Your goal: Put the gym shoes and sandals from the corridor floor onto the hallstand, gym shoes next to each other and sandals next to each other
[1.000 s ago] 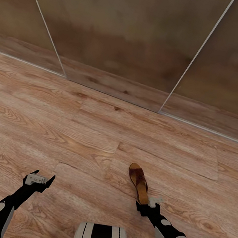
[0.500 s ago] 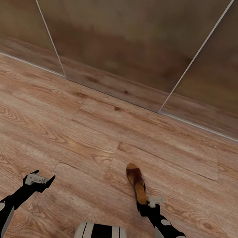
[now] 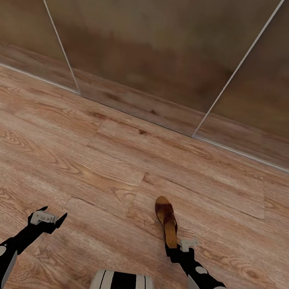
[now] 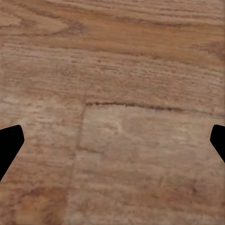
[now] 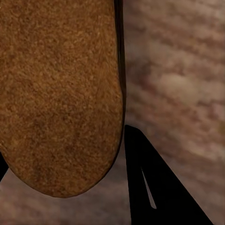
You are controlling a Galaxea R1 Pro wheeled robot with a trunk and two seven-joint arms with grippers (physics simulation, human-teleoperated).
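Head view: right hand (image 3: 176, 247) around sandal (image 3: 167, 216) heel

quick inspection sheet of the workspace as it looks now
surface: corridor floor, wood-grain planks.
job's things: one sandal, heel end between the right jaws, toe pointing away from the robot; whether it is lifted cannot be told.
clutter: nothing seen.
grippers: left gripper open, over bare floor; right gripper at the sandal's heel, one finger beside its edge, contact not clear.
cables: nothing seen.
surroundings: brownish glossy wall panels with pale seams ahead.
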